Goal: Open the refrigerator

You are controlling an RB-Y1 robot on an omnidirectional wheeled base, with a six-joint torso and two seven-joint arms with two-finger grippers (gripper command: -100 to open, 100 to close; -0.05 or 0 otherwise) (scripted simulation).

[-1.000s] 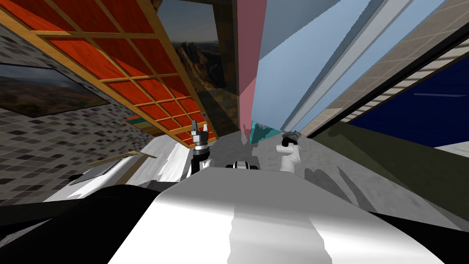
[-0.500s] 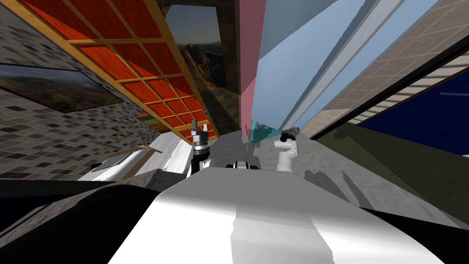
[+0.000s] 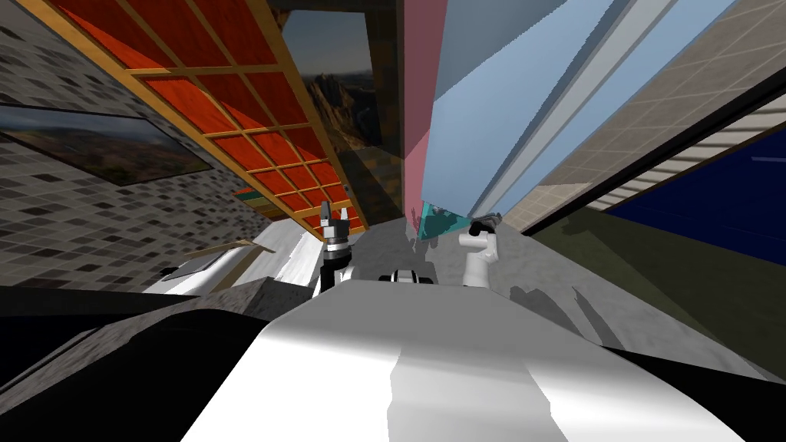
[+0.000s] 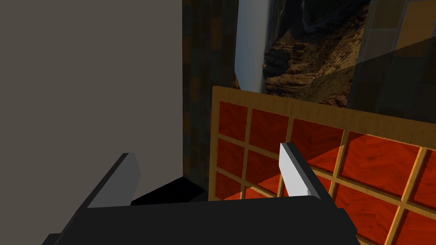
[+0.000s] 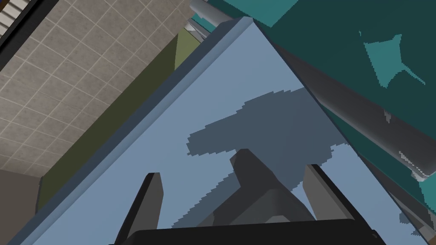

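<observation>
Since a second ago my head has turned slightly, bringing more of a grey speckled surface [image 3: 230, 299] in at my left.
Right gripper [image 3: 485, 224], fingers apart, hovers just before the pale blue refrigerator [image 3: 491, 115] door, near its grey handle [image 5: 370, 115]; left gripper [image 3: 335, 219], also apart, faces a red lattice panel [image 3: 230, 100] beside a tiled wall [image 3: 77, 230].

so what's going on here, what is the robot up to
The robot is setting up to open the refrigerator. Its right arm holds open jaws close to the light blue refrigerator door. The grey bar handle lies between them, not yet gripped. The left arm is raised with open jaws toward a red-paned wooden cabinet, holding nothing.
</observation>
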